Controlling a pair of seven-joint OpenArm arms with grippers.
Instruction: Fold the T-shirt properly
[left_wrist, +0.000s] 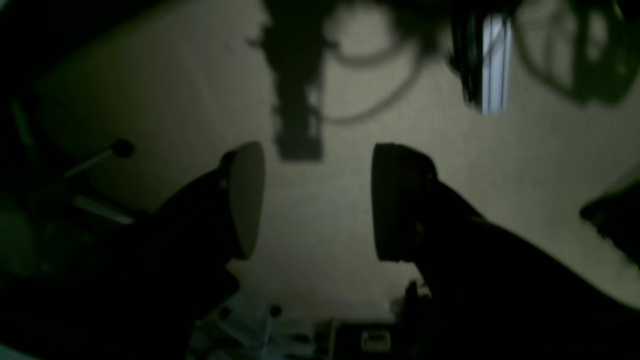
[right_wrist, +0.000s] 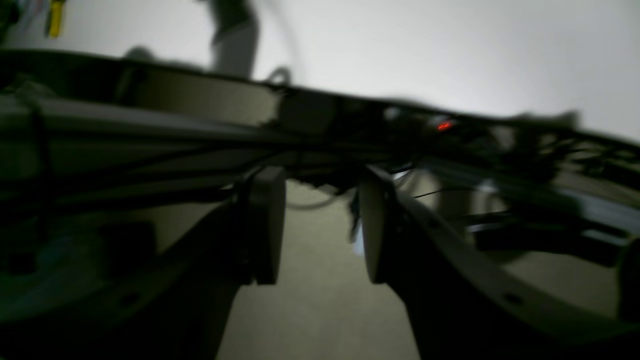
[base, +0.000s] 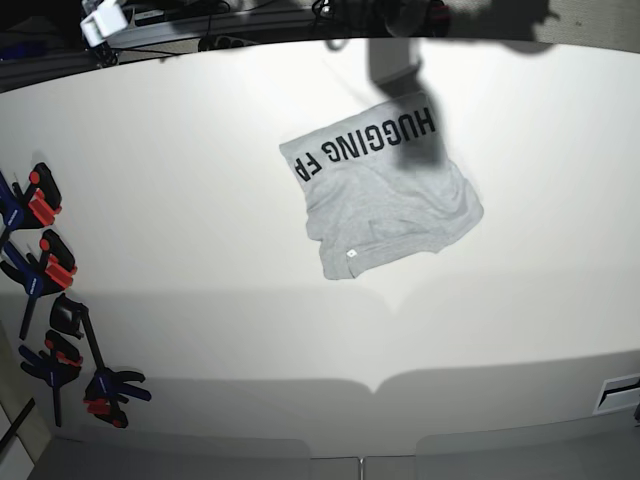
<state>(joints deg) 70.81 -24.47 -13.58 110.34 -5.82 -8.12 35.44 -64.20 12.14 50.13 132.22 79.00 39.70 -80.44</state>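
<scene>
The T-shirt (base: 385, 190) lies folded into a rough rectangle in the upper centre of the base view on the white table (base: 180, 180), lettering up (likely finished). Left gripper (left_wrist: 317, 200) and right gripper (right_wrist: 320, 232) are both spread apart and empty, lifted clear.

The T-shirt (base: 385, 195) is soft, matt heather-grey knit cloth, rumpled into low creases, with flat black printed lettering along its far edge. The surface (base: 200, 190) under it is a smooth, matt off-white sheet with no visible grain. Along the surface's left edge lie clamps (base: 45, 270) of what looks like hard plastic, black and blue with red parts, slightly shiny. In the wrist views, the left gripper (left_wrist: 318, 200) and right gripper (right_wrist: 321, 232) have dark, matt fingers with smooth flat pads; blur hides finer texture.
</scene>
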